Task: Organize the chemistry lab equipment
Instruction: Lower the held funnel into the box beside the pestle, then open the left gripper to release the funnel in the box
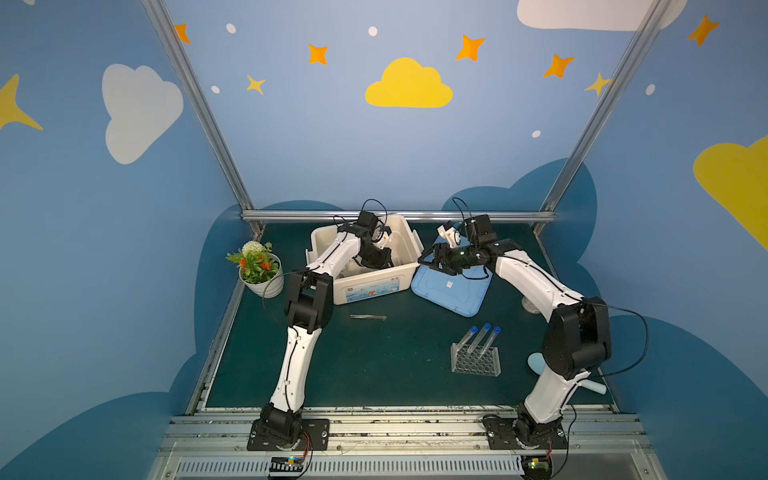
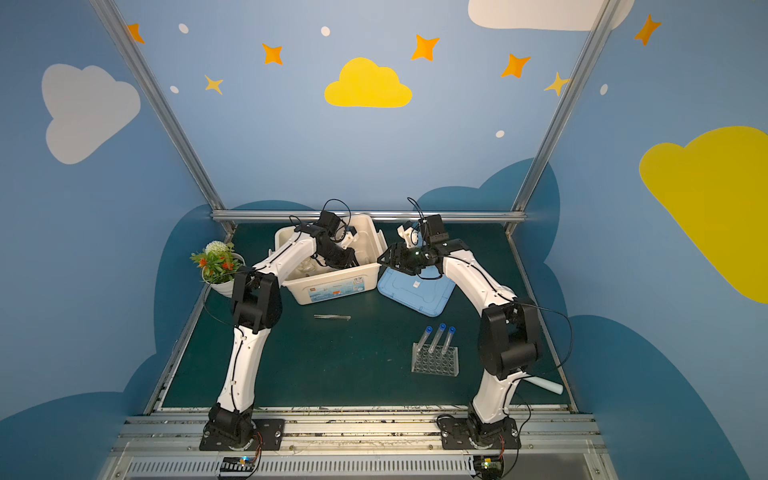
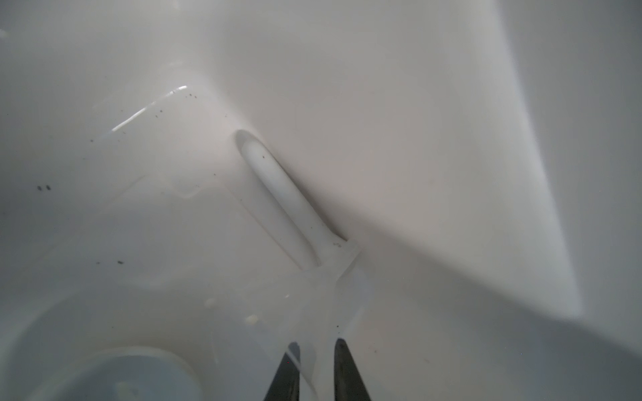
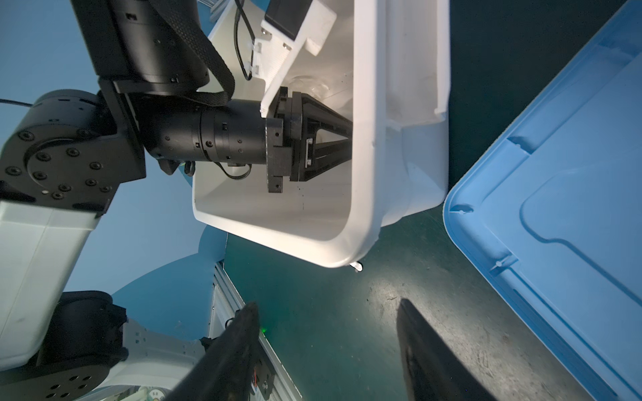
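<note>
My left gripper (image 3: 318, 345) reaches down inside the white bin (image 1: 365, 291). Its jaws stand a narrow gap apart around a clear, blurred piece. A white pestle (image 3: 281, 194) lies along the foot of the bin wall, just beyond the fingertips. A pale round item (image 3: 121, 375) sits beside it. My right gripper (image 4: 327, 303) hangs open and empty over the mat, between the bin's corner and the blue lid (image 4: 573, 208). Metal tweezers (image 1: 368, 317) lie in front of the bin. Blue-capped test tubes (image 1: 482, 336) lean in the clear rack (image 1: 476, 361).
A potted plant (image 1: 259, 270) stands left of the bin. A pale blue scoop (image 1: 536, 361) lies behind my right arm's elbow. A clear round glass item (image 1: 530, 303) shows at the right edge. An aluminium rail borders the mat at the back.
</note>
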You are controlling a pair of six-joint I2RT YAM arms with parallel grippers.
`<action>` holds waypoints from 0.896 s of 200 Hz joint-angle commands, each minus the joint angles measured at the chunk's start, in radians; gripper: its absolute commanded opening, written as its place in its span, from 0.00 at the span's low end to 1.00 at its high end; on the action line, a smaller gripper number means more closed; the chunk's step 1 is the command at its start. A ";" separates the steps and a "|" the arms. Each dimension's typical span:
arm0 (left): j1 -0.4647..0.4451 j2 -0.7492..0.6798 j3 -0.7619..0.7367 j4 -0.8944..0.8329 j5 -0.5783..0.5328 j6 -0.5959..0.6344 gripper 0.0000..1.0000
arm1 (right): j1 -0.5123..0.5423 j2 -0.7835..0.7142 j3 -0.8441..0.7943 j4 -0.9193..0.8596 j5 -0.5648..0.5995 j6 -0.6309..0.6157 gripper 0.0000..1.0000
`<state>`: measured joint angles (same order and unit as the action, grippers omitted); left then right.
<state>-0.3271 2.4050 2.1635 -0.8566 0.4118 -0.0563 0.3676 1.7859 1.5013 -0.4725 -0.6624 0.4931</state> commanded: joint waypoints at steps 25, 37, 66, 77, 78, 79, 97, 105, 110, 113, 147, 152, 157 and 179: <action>0.005 0.010 0.012 -0.030 -0.004 -0.014 0.33 | -0.006 -0.014 -0.006 0.001 0.007 -0.001 0.63; 0.005 0.004 0.014 -0.027 -0.005 -0.020 0.35 | -0.006 -0.016 -0.006 0.003 0.005 -0.001 0.63; 0.004 -0.030 0.015 -0.027 -0.016 -0.038 0.46 | -0.005 -0.026 -0.012 0.002 0.007 -0.002 0.63; 0.003 -0.049 0.016 -0.027 -0.033 -0.045 0.53 | -0.006 -0.029 -0.016 0.002 0.009 -0.004 0.63; 0.003 -0.052 0.015 -0.028 -0.035 -0.045 0.54 | -0.005 -0.029 -0.016 0.002 0.009 -0.003 0.63; 0.003 -0.053 0.016 -0.028 -0.036 -0.046 0.54 | -0.005 -0.030 -0.017 0.002 0.009 -0.003 0.63; 0.004 -0.089 0.011 -0.025 -0.047 -0.047 0.62 | -0.006 -0.034 -0.021 0.005 0.009 -0.002 0.64; 0.003 -0.104 0.010 -0.024 -0.054 -0.050 0.68 | -0.006 -0.036 -0.023 0.007 0.010 -0.001 0.64; 0.003 -0.114 0.011 -0.024 -0.056 -0.050 0.70 | -0.006 -0.036 -0.025 0.008 0.009 0.000 0.64; 0.003 -0.119 0.011 -0.024 -0.058 -0.050 0.72 | -0.006 -0.036 -0.025 0.009 0.009 0.002 0.64; -0.001 -0.194 -0.007 -0.014 -0.097 -0.055 0.86 | -0.006 -0.040 -0.030 0.015 0.006 0.003 0.64; -0.002 -0.206 -0.015 -0.009 -0.103 -0.053 0.87 | -0.006 -0.041 -0.032 0.015 0.005 0.002 0.64; -0.003 -0.221 -0.026 -0.003 -0.110 -0.053 0.87 | -0.006 -0.042 -0.033 0.017 0.006 0.001 0.64; -0.009 -0.308 -0.105 0.039 -0.147 -0.056 0.98 | -0.006 -0.051 -0.041 0.016 0.006 -0.002 0.64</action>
<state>-0.3302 2.1899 2.1235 -0.8486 0.3088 -0.1123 0.3676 1.7840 1.4792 -0.4671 -0.6559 0.4942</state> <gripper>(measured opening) 0.928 0.636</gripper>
